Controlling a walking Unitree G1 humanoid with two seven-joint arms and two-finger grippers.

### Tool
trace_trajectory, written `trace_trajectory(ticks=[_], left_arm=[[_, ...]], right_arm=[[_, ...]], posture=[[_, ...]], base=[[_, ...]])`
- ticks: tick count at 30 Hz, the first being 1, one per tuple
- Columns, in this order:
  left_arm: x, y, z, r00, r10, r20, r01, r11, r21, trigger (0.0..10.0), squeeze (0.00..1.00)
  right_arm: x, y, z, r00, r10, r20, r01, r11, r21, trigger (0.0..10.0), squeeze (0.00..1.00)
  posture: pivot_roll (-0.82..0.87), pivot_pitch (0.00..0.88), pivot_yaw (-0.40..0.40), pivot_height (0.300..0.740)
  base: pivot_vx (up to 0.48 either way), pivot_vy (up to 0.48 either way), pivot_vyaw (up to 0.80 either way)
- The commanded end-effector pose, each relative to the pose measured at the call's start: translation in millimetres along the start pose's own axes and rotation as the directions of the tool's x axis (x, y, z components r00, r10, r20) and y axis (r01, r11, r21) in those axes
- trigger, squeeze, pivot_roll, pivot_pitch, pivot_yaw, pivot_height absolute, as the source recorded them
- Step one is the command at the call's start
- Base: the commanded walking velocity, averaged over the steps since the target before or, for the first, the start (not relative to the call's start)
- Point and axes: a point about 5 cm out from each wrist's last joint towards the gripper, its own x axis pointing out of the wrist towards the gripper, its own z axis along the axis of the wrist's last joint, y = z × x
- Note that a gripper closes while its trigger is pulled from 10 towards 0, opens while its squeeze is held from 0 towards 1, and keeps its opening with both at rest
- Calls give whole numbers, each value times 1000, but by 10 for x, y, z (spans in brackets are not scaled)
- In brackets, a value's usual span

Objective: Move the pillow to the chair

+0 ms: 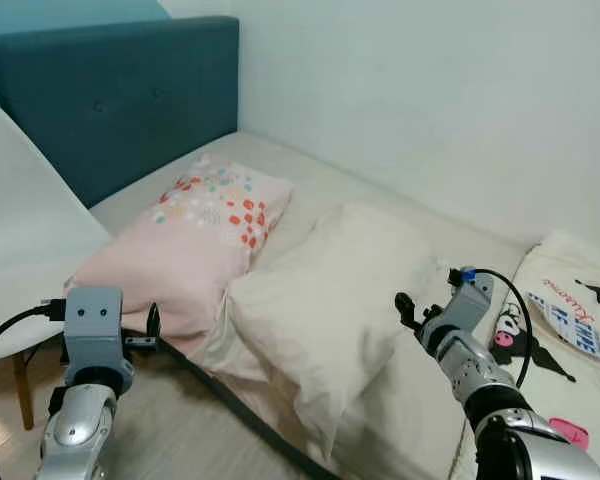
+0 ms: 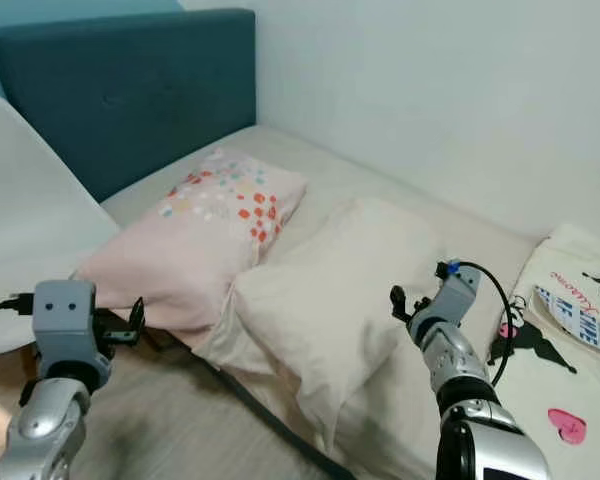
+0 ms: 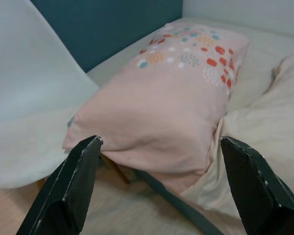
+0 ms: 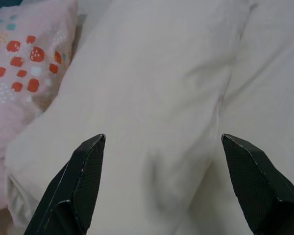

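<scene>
A pink pillow [image 1: 195, 235] with coloured dots lies on the bed beside a larger cream pillow [image 1: 330, 290]. The white chair [image 1: 20, 250] stands at the bed's left edge, close to the pink pillow's near end. My left gripper [image 3: 161, 191] is open, its fingers [image 3: 71, 186] spread just short of the pink pillow's [image 3: 166, 103] near end, not touching it. My right gripper [image 4: 164, 186] is open too, hovering by the right side of the cream pillow [image 4: 152, 98]. In the head views it sits at the cream pillow's right edge [image 1: 408, 308].
A teal headboard [image 1: 120, 90] backs the bed against a pale wall. A printed blanket [image 1: 570, 310] with cartoon figures lies at the right. Wooden floor and a chair leg [image 1: 22, 390] show at the lower left. A dark bed edge [image 1: 240, 420] runs diagonally below the pillows.
</scene>
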Motion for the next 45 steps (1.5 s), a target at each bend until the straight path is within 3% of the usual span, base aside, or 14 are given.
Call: trace_trajectory(ticks=[1, 15, 17, 19, 21, 22, 24, 29, 32, 36, 38, 41, 42, 45], left_arm=[[-2, 22, -22, 1000, -5, -14, 5, 1000, 15, 10000, 0], [-30, 63, 5, 1000, 6, -7, -6, 1000, 22, 10000, 0], [-41, 86, 15, 1000, 7, -4, -7, 1000, 29, 10000, 0], [-41, 86, 15, 1000, 7, -4, -7, 1000, 29, 10000, 0], [-49, 117, 41, 1000, 6, 2, -6, 999, 42, 10000, 0], [-49, 117, 41, 1000, 6, 2, -6, 999, 42, 10000, 0], [-70, 153, 75, 1000, 8, 10, -8, 998, 57, 10000, 0], [-100, 190, 102, 1000, 7, 11, -8, 997, 73, 10000, 0], [-135, 224, 122, 1000, 5, 9, -6, 996, 87, 10000, 0], [-238, 291, 182, 1000, 10, 11, -11, 993, 114, 10000, 0], [-278, 322, 197, 1000, 16, 9, -17, 992, 126, 10000, 0], [-336, 406, 254, 1000, 27, 5, -28, 989, 144, 10000, 0], [-336, 406, 254, 1000, 27, 5, -28, 989, 144, 10000, 0], [-348, 444, 313, 1000, 21, 8, -22, 985, 169, 10000, 0]], right_arm=[[-8, -50, -7, 1000, -17, 3, 17, 999, 51, 10000, 0], [-24, -113, -21, 1000, 9, 16, -14, 960, 280, 10000, 0], [-18, -56, -19, 997, 70, 40, -80, 925, 373, 10000, 0], [-18, -56, -19, 997, 70, 40, -80, 925, 373, 10000, 0], [-18, 21, -25, 984, 161, 79, -179, 855, 486, 10000, 0], [-18, 21, -25, 984, 161, 79, -179, 855, 486, 10000, 0], [-18, 84, -28, 969, 221, 106, -244, 813, 529, 10000, 0], [-6, 141, -56, 969, 226, 97, -242, 806, 540, 10000, 0], [-3, 148, -125, 978, 199, 60, -201, 827, 525, 10000, 0], [-12, 182, -187, 972, 230, 46, -220, 825, 520, 10000, 0], [-12, 207, -177, 965, 256, 58, -247, 811, 531, 10000, 0], [-7, 321, -117, 933, 343, 110, -340, 738, 583, 10000, 0], [-7, 321, -117, 933, 343, 110, -340, 738, 583, 10000, 0], [-9, 417, -136, 912, 391, 121, -377, 685, 624, 10000, 0]], posture=[[101, 0, -105, 621], [117, 0, -109, 576], [120, 0, -104, 566], [120, 0, -104, 566], [133, 0, -103, 551], [133, 0, -103, 551], [145, 0, -95, 536], [154, 0, -86, 521], [162, 0, -75, 511], [176, 36, -70, 491], [184, 62, -67, 486], [192, 105, -59, 471], [192, 105, -59, 471], [199, 121, -53, 456]], base=[[0, 0, 0], [0, 0, 0], [0, 0, 0], [0, 0, 0], [0, 0, 0], [0, 0, 0], [0, 0, 0], [0, 0, 0], [0, 0, 0], [0, 0, 0], [0, 0, 0], [0, 0, 0], [0, 0, 0], [0, 0, 0]])
